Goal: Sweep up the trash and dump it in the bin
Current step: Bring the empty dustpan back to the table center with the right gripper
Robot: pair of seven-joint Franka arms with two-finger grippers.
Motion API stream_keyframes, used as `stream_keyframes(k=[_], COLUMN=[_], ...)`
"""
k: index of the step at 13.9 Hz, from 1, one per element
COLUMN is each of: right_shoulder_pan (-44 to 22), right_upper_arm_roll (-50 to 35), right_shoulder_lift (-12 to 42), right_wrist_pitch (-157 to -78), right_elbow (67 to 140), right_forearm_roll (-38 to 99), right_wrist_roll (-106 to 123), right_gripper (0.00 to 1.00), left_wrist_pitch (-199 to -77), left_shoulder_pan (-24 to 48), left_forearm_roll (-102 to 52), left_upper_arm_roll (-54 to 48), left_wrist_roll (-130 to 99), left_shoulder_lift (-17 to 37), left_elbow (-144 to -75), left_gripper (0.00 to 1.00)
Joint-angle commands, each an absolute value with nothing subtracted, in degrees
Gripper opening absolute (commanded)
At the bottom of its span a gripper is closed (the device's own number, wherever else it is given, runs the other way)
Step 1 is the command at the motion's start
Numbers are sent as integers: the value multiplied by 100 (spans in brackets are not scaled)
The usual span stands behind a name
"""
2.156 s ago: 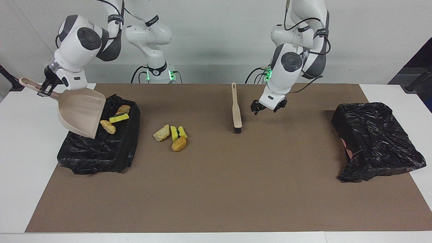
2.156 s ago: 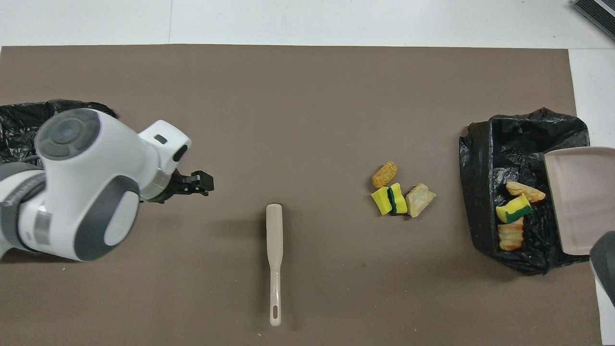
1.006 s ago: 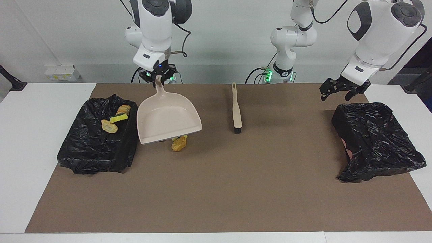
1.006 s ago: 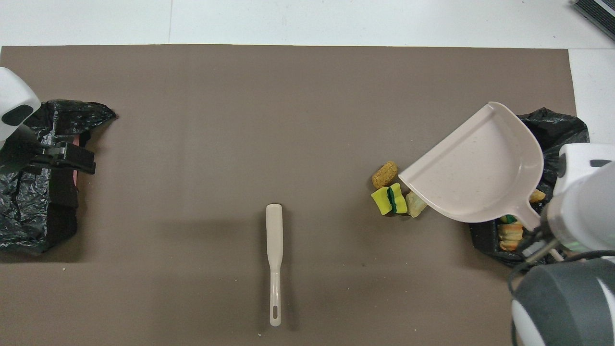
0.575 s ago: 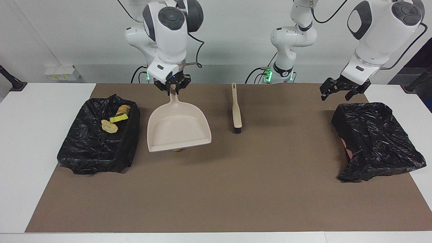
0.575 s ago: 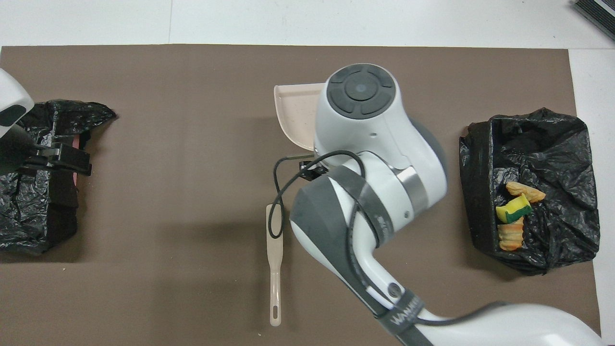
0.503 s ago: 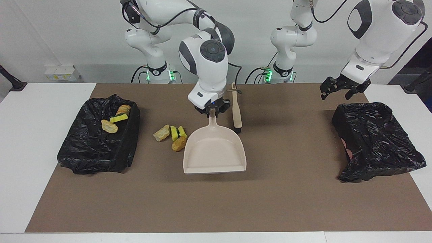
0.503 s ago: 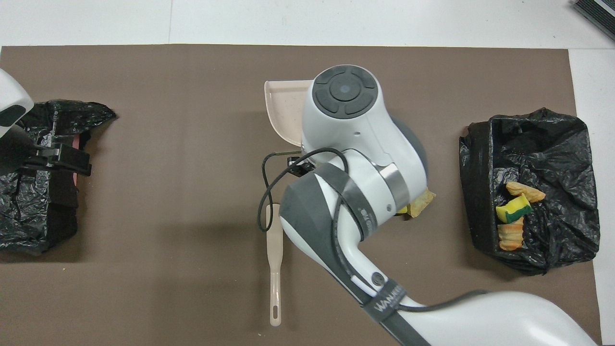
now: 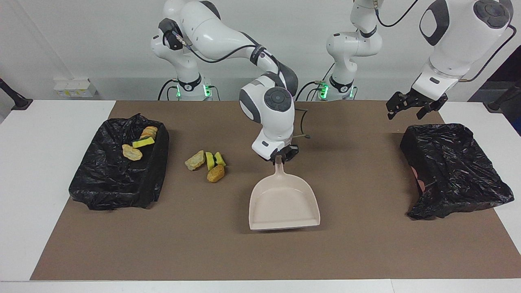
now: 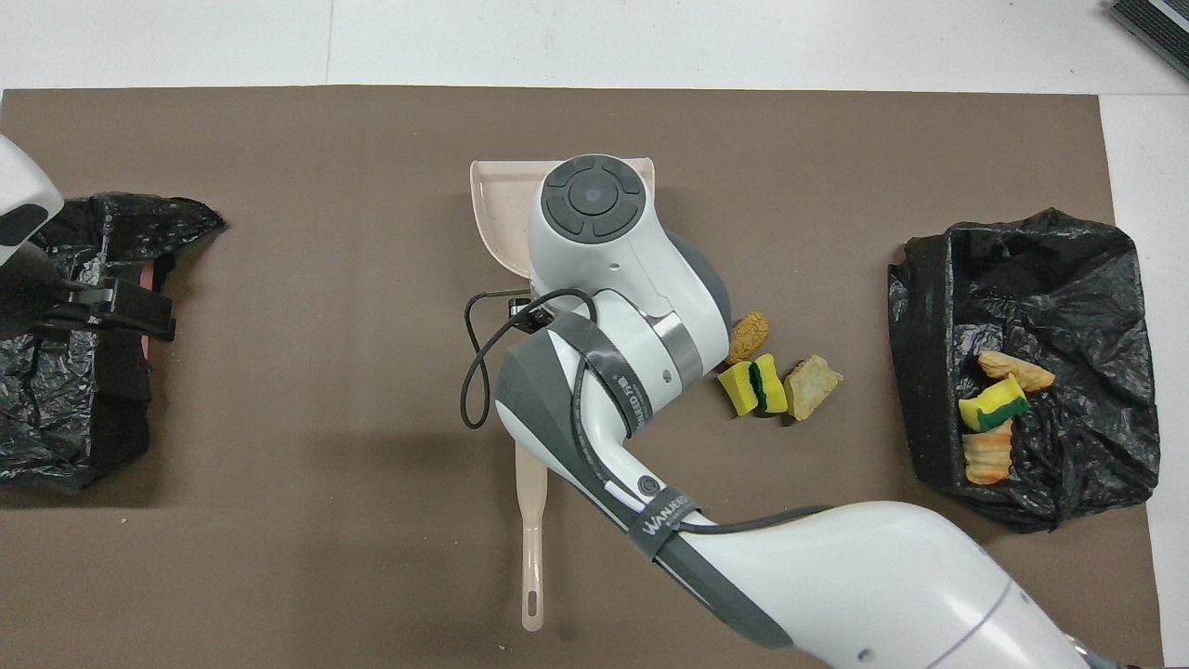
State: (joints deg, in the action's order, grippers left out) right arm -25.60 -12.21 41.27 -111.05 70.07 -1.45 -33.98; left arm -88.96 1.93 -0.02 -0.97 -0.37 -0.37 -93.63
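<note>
Right now the right gripper (image 9: 280,157) is clamping the handle of the beige dustpan (image 9: 284,202), its fingers closed tight on the stem. That dustpan is sitting near the middle of the brown mat (image 9: 260,252), its long axis running straight away from the robots: handle toward them, wide open mouth pointing at the mat's edge farthest from them. In the overhead view the right arm is covering most of the pan.

Loose trash (image 9: 206,164) is lying in a small cluster on the mat, beside the dustpan toward the right arm's end of the table and slightly nearer to the robots than the pan's mouth: a pale rocky lump, a yellow-green sponge piece and an orange-brown nugget, touching one another. The pan's mouth is not facing them. More pieces are lying inside the black-lined bin (image 9: 118,171) at the right arm's end of the mat.

A beige brush (image 10: 530,544) is lying near the mat's edge closest to the robots, partly hidden under the right arm, its handle end pointing toward the robots.

The left gripper (image 9: 410,108) is hanging over the second black bag (image 9: 454,171) at the left arm's end, jaws spread wide and holding nothing. Bare mat is stretching between the dustpan and that bag, and along the whole edge farthest from the robots.
</note>
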Motion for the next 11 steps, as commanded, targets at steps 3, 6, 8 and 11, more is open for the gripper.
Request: stream_keyframes(k=[3,6,8,11], right_shoulder_pan=[-2505,-2355,-2338,-2372], right_upper_arm_roll=[-1239,-1239,-1248,-1248], right_shoulder_lift=[4343,3834,3369,2350], right_wrist_pitch=[-11127,-10855,-10706,-10547], right_elbow=[6732,6794,7143,8188], right_forearm_roll=[17,412,518,826], right_wrist_roll=[-3498,-3507,-3498,-3498], right_gripper=[99,100,100,100], left_wrist_pitch=[-8815,-8877,-9034,-9358], left_shoulder_pan=[176,123,219,657], left_forearm_roll=[88,26,-17,-70], left_upper_arm_roll=[-167,-176,-193,-246], left_wrist_roll=[-9,35,-35,-297], left_shoulder_lift=[-158,-158,-106,78], left_elbow=[-9413,-9422,-9431,-9465], left_gripper=[100,100,100,100])
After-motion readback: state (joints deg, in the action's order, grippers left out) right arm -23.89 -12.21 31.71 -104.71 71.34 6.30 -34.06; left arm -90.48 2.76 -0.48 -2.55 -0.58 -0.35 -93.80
